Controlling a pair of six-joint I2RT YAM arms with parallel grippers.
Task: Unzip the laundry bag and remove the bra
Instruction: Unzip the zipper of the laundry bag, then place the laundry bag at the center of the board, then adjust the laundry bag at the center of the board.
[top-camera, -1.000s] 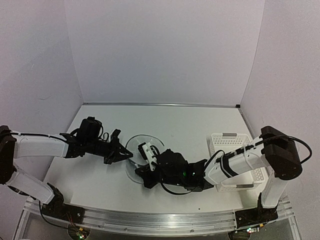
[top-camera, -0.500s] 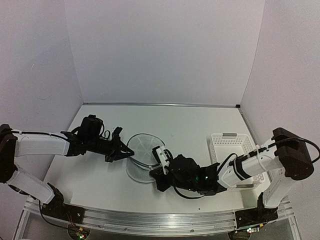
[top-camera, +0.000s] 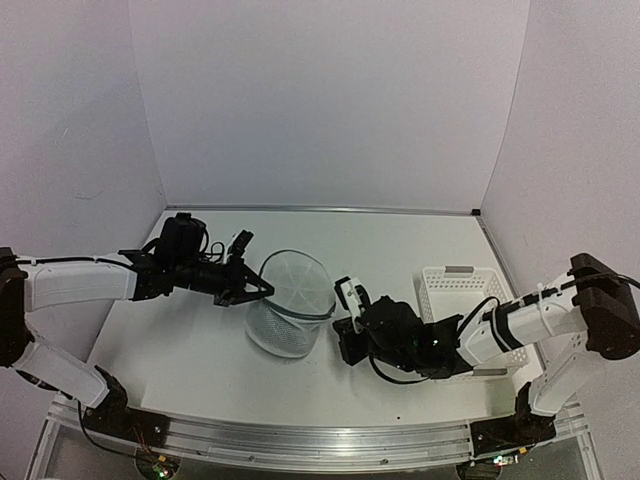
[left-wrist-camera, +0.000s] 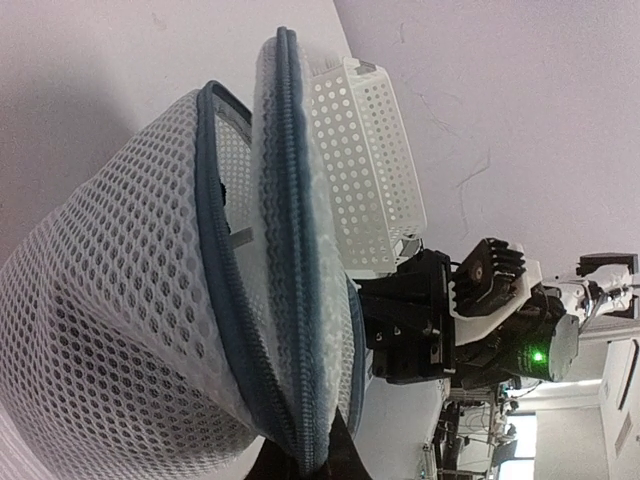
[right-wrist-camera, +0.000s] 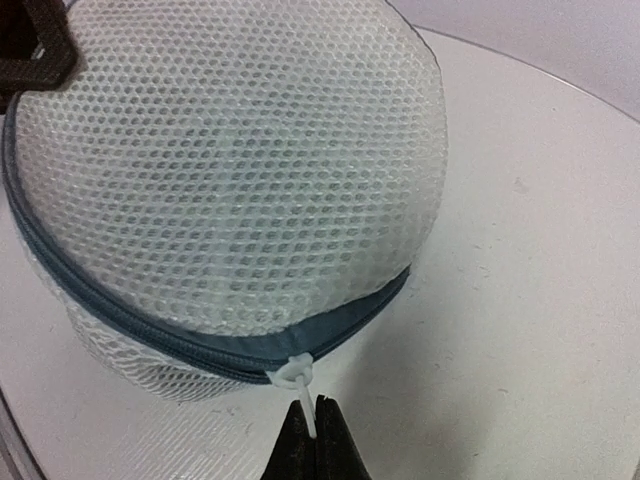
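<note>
The laundry bag (top-camera: 290, 312), a white mesh cylinder with a blue-grey zipper band, stands tilted on the table between the arms. My left gripper (top-camera: 262, 290) is shut on the bag's zippered rim (left-wrist-camera: 300, 400) at its left side. In the left wrist view the rim runs out from between my left gripper (left-wrist-camera: 312, 458). My right gripper (right-wrist-camera: 314, 412) is shut on the white zipper pull (right-wrist-camera: 300, 376), low at the bag's right side. In the top view the right gripper (top-camera: 340, 318) sits just right of the bag. The bra is hidden; no dark fabric shows through the mesh.
A white perforated plastic basket (top-camera: 462, 273) stands at the right, behind the right forearm. It also shows beyond the bag in the left wrist view, basket (left-wrist-camera: 365, 170). White walls close the table at the back and sides.
The right gripper has drawn to the right with the zipper pull. The left gripper has risen and shifted right, and the bag now stands more upright with its round panel tilted up.
</note>
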